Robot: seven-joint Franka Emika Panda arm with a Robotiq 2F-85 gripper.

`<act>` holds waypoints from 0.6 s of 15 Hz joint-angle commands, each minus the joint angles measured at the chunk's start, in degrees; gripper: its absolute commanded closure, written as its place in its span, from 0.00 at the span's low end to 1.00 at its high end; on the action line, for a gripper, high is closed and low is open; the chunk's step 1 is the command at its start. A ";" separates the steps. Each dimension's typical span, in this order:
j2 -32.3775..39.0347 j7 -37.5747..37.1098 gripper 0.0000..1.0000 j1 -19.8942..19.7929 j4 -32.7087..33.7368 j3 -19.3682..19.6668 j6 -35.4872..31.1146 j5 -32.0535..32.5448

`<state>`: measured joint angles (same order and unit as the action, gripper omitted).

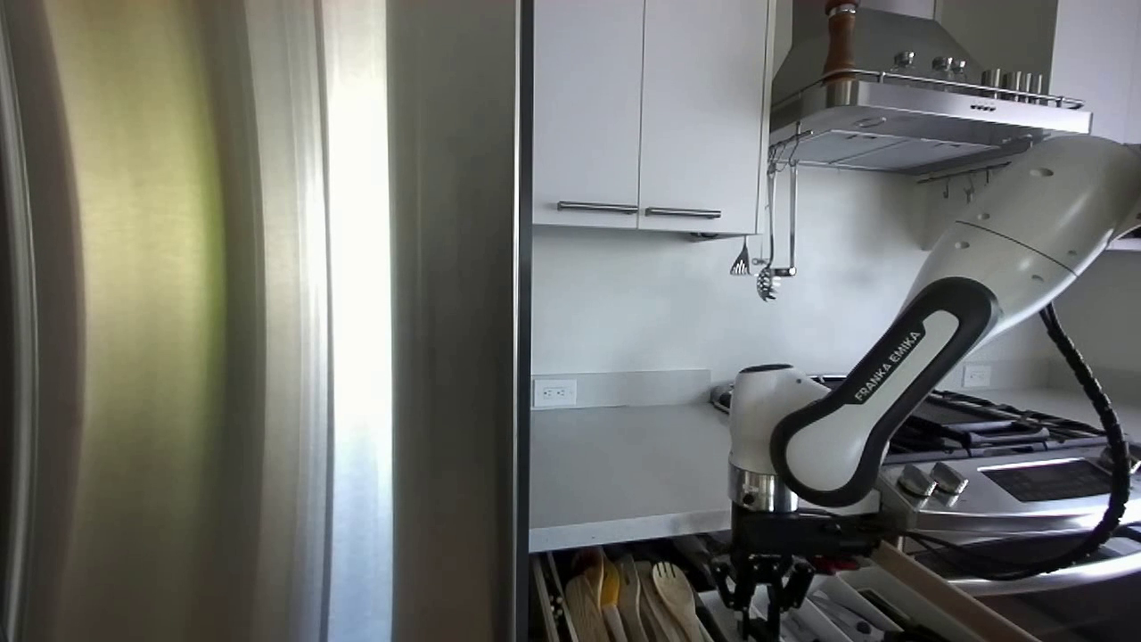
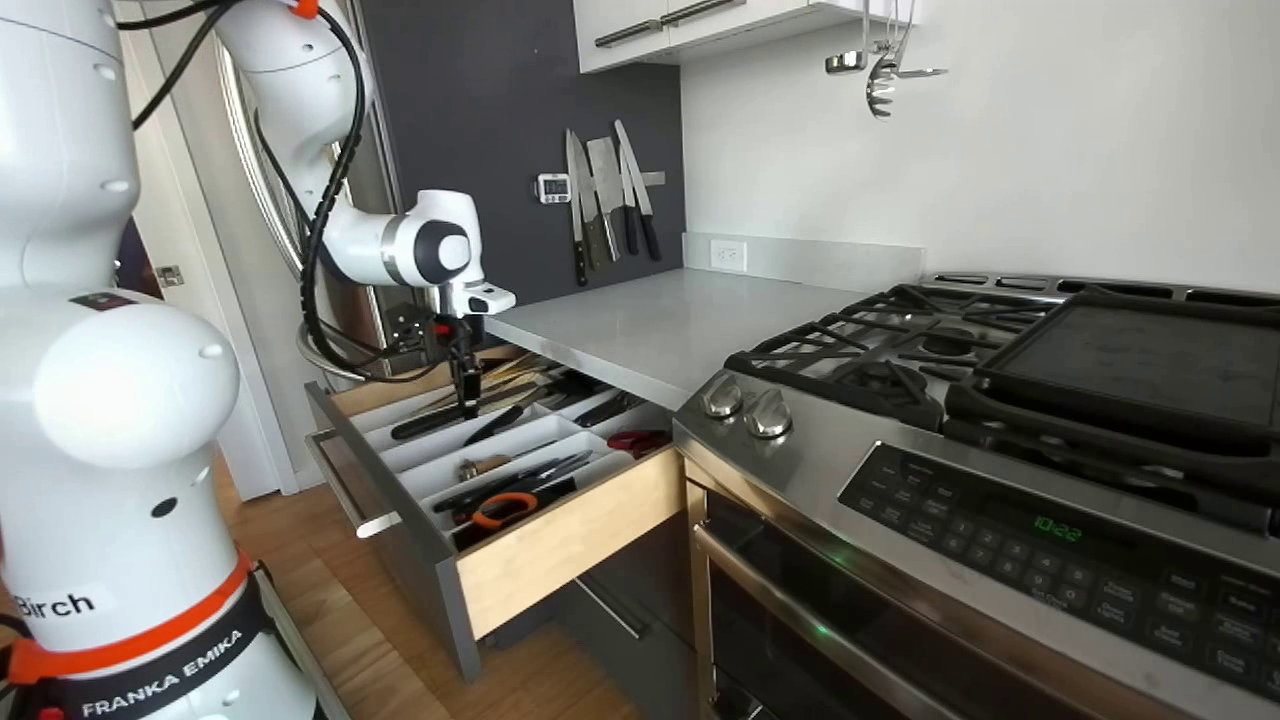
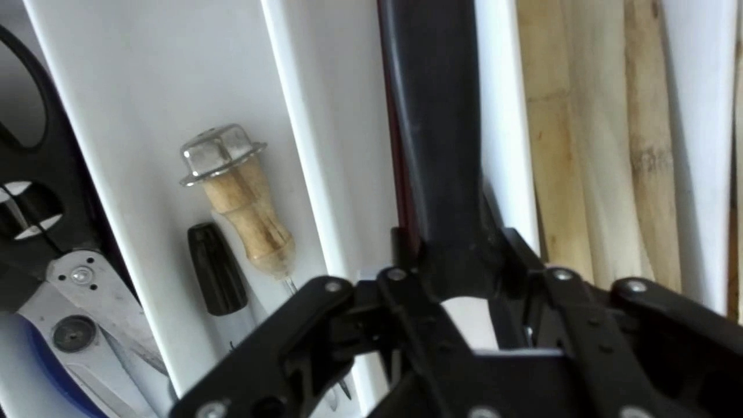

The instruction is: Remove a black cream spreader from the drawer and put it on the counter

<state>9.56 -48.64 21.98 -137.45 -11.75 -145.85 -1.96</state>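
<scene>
The drawer (image 2: 585, 530) stands open below the pale grey counter (image 2: 660, 320); both also show in an exterior view, drawer (image 1: 949, 593) and counter (image 1: 615, 464). A thick black handle (image 3: 438, 128) lies in a narrow white compartment; it also shows in an exterior view (image 2: 425, 424). Its far end is hidden by the gripper, so I cannot tell whether it belongs to the cream spreader. My gripper (image 3: 458, 247) is low in the drawer, its fingers on either side of the handle. It shows in both exterior views (image 1: 760, 620) (image 2: 468, 395). The fingers press on the handle.
White divider walls (image 3: 313, 174) flank the gripper. A wooden-handled tool (image 3: 249, 209) and black-handled scissors (image 3: 35, 174) lie on one side, wooden utensils (image 3: 603, 145) on the other. The gas cooktop (image 2: 900, 370) adjoins the counter. The steel fridge (image 1: 267, 321) stands beside it.
</scene>
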 commanded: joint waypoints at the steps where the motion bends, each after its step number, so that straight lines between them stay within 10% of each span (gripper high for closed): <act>1: -3.29 2.43 0.86 -2.69 0.80 -0.98 7.07 -4.73; 9: -6.27 15.03 0.86 -5.22 5.26 -1.97 24.91 -19.60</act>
<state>4.70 -38.57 17.95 -133.61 -12.26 -127.84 -16.15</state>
